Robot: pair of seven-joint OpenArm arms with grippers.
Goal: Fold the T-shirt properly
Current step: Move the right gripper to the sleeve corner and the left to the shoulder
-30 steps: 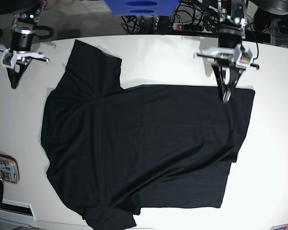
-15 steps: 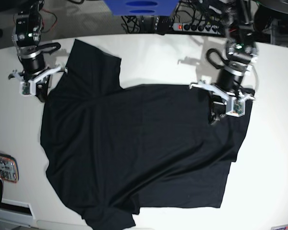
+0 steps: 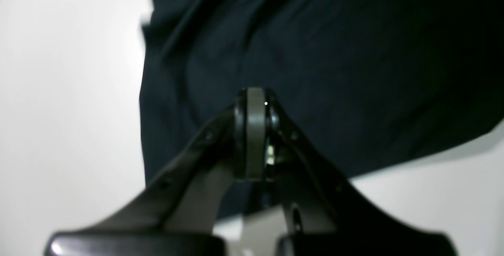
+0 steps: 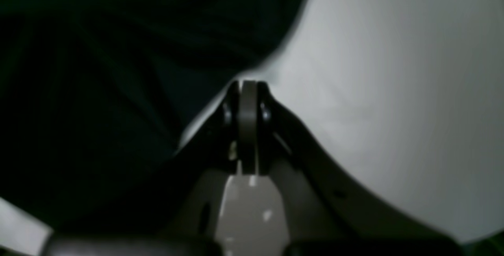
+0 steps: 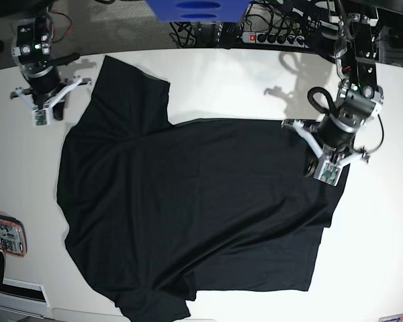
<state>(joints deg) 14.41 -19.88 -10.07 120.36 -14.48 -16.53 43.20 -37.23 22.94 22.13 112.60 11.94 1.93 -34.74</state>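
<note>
The black T-shirt point(image 5: 195, 201) lies spread flat on the white table point(image 5: 228, 80), with one sleeve point(image 5: 131, 90) at the back left and its hem to the right. My left gripper point(image 5: 314, 166) is shut and empty and hovers over the shirt's back right corner. In the left wrist view the left gripper point(image 3: 256, 98) is well above the cloth point(image 3: 334, 51). My right gripper point(image 5: 56, 111) is shut and empty, over bare table just left of the sleeve. In the right wrist view the right gripper point(image 4: 246, 86) is at the cloth's edge point(image 4: 118, 71).
A phone-like device in an orange case point(image 5: 5, 235) lies at the table's front left edge. A blue object point(image 5: 195, 8) and a power strip with cables point(image 5: 269, 37) sit behind the table's back edge. The table edge curves along the back.
The left arm has moved forward and to the right, from the shirt's back edge to its right corner. The right arm went to the sleeve edge and drew back a little.
</note>
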